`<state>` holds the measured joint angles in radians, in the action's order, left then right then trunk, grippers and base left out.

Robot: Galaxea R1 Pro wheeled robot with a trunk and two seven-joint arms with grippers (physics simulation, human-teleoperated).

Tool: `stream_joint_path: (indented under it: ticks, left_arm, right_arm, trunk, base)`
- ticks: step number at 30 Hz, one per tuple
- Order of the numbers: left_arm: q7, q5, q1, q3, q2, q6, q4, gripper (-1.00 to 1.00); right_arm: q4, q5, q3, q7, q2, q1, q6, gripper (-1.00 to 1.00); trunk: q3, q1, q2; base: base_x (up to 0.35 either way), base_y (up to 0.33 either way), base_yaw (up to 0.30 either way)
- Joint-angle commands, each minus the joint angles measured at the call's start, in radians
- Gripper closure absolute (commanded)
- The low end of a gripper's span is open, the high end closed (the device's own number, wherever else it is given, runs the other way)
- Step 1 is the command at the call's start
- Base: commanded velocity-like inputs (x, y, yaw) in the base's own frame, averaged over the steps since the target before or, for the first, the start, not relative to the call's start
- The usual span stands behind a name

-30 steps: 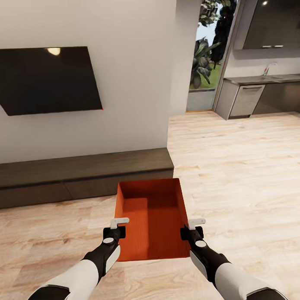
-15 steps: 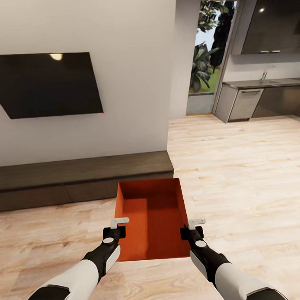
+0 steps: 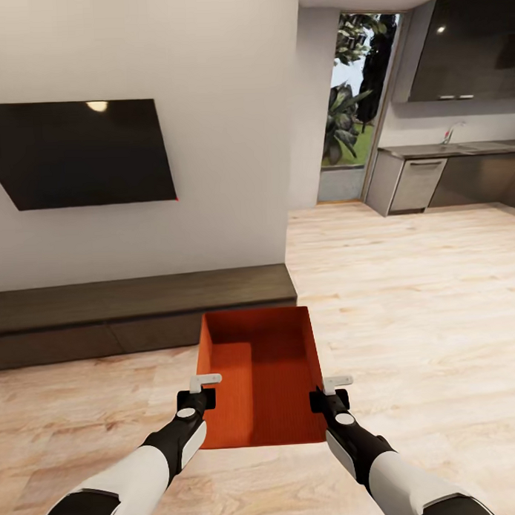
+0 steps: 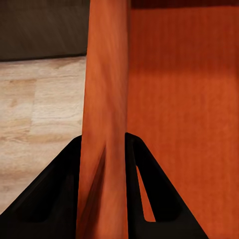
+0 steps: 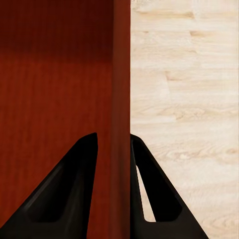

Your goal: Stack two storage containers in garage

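I carry one orange-red open-top storage container (image 3: 262,380) in front of me, above the pale wood-plank floor of the living room. My left gripper (image 3: 206,389) is shut on the container's left wall (image 4: 104,124), one finger on each side of it. On the opposite side, my right gripper (image 3: 329,389) is shut on the right wall (image 5: 121,99) the same way. The bin is empty and held level.
A long low dark-brown cabinet (image 3: 140,306) runs along the white wall ahead on the left, under a black wall TV (image 3: 83,152). The wall ends at a corner (image 3: 288,175). Open plank floor (image 3: 414,282) leads right toward kitchen counters (image 3: 447,173) and a glass door (image 3: 349,106).
The camera has shifted, so the room slides down and left in view and more of the kitchen shows. Both grippers and the container keep their place relative to me.
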<state>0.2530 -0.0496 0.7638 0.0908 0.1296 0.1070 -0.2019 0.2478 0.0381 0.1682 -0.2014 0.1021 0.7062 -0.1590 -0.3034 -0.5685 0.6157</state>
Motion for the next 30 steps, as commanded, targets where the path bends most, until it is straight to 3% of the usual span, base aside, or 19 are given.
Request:
stream_joint_path:
  ticks: [1, 18, 25, 30]
  left_arm:
    - [0.019, 0.010, 0.002, -0.032, -0.001, 0.036, -0.002, 1.00]
    - [0.019, 0.010, 0.002, -0.032, -0.001, 0.036, -0.004, 1.00]
    - [0.019, 0.010, 0.002, -0.032, -0.001, 0.035, -0.003, 1.00]
    - [0.019, 0.010, 0.002, -0.032, -0.001, 0.036, -0.003, 1.00]
  right_arm:
    - [-0.015, 0.016, -0.015, -0.072, -0.001, 0.001, -0.007, 1.00]
    - [-0.013, 0.016, -0.015, -0.072, -0.002, 0.001, -0.007, 1.00]
    - [-0.013, 0.016, -0.015, -0.071, -0.002, 0.001, -0.007, 1.00]
    - [-0.013, 0.016, -0.015, -0.071, -0.002, 0.001, -0.007, 1.00]
  trunk:
    - [0.000, 0.000, 0.001]
    - [0.027, 0.000, 0.001]
    - [0.055, 0.027, -0.048]
    - [0.056, 0.027, -0.048]
  base:
    - [0.000, 0.000, -0.062]
    - [0.000, 0.000, -0.063]
    - [0.000, 0.000, -0.034]
    - [0.000, 0.000, -0.002]
